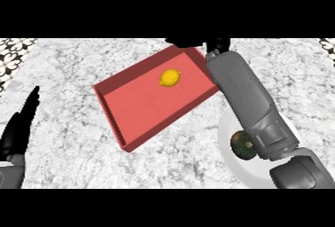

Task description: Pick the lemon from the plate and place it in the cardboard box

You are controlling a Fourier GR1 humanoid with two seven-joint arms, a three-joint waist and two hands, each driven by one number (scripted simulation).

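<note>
The yellow lemon (169,78) lies inside a shallow red box (141,113), near the box's far corner, with nothing touching it. My right forearm reaches from the lower right up past the box's right side. My right hand (218,45) shows only as black parts at the scene's top edge, beyond the box and apart from the lemon. The white plate (227,128) sits at the lower right, largely hidden under that forearm. My left hand (20,126) rests open at the left edge, fingers up.
A dark green round fruit (242,144) lies on the white plate, partly hidden by my right forearm. The counter is grey-white marble. A black-and-white patterned surface (16,51) shows at the far left corner.
</note>
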